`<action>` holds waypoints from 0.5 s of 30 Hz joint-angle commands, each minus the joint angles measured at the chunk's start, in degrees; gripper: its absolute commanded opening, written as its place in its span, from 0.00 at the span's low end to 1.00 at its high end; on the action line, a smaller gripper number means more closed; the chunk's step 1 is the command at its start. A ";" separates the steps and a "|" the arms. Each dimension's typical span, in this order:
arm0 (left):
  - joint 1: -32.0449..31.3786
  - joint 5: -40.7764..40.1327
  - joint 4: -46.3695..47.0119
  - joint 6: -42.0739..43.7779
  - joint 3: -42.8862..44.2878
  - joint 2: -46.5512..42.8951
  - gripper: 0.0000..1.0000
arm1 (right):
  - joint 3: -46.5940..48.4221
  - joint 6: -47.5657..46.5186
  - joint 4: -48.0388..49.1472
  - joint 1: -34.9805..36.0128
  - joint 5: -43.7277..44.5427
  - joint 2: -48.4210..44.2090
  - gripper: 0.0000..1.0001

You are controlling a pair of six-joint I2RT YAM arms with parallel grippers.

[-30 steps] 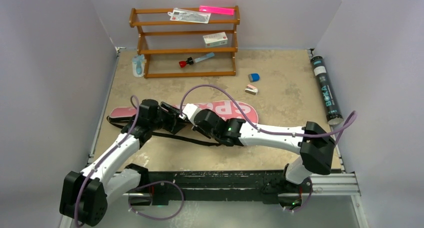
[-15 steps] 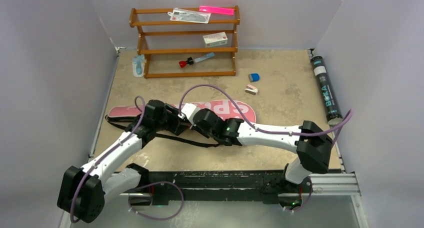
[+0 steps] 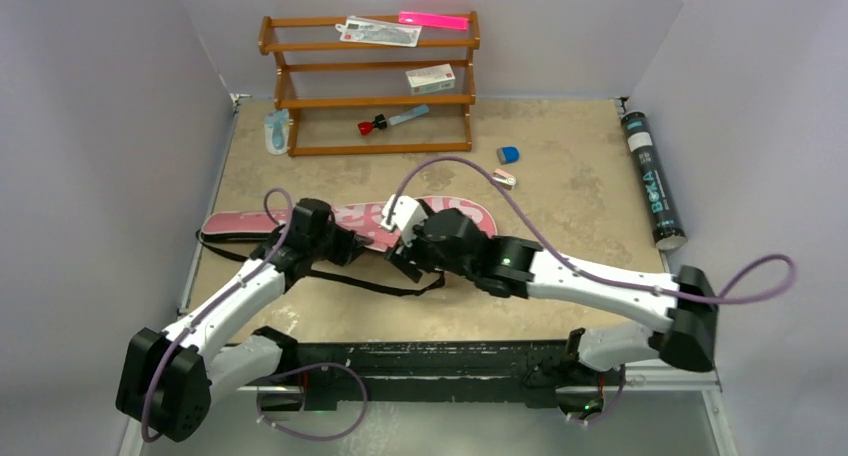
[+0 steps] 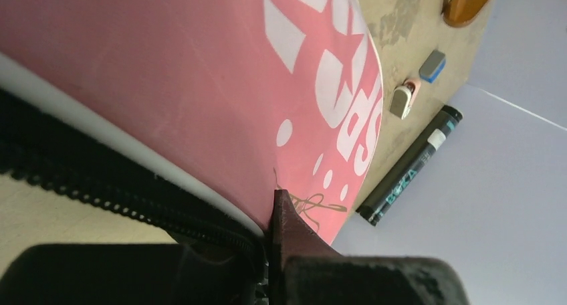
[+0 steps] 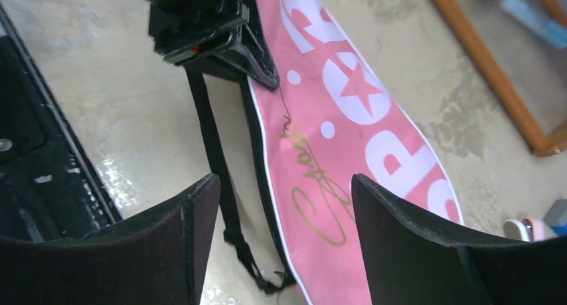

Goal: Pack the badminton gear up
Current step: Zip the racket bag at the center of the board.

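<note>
The long pink bag lettered SPORT lies flat across the middle of the table, its black strap trailing toward the near edge. My left gripper is shut on the bag's black zippered edge, its fingertips pressed against the pink cloth. My right gripper hangs open just above the bag, nothing between its fingers; the left gripper shows ahead of it. The black BOKA tube lies along the right wall, also seen as the tube.
A brown wooden rack stands at the back with a small white box and flat packets on its shelves. A blue block and a small white-and-pink item lie right of the rack. A red-and-black tool sits at the bottom of it.
My left gripper has closed on the bag's zippered edge. My right gripper has opened and lifted. The bag has slid a little to the left.
</note>
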 commanded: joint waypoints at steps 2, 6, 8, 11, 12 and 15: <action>3.65 -2.54 -6.62 12.63 11.74 1.18 0.00 | -7.99 -2.58 1.80 0.16 -3.53 -12.35 0.78; 7.35 3.48 -9.92 19.72 16.06 3.36 0.00 | -15.84 -8.69 6.10 0.22 -6.54 -19.45 0.84; 8.05 4.37 -11.57 21.89 17.45 3.21 0.00 | -18.53 -9.42 7.17 0.24 -8.06 -22.26 0.85; 8.17 4.11 -13.55 24.29 18.75 1.98 0.00 | -21.20 -10.27 8.77 0.17 -7.28 -27.16 0.85; 8.25 4.08 -14.14 24.95 19.15 1.59 0.00 | -21.68 -10.88 8.45 0.23 -7.35 -28.82 0.85; 8.26 5.65 -14.57 26.44 19.39 0.41 0.00 | -22.97 -15.45 7.87 0.22 -8.75 -32.51 0.84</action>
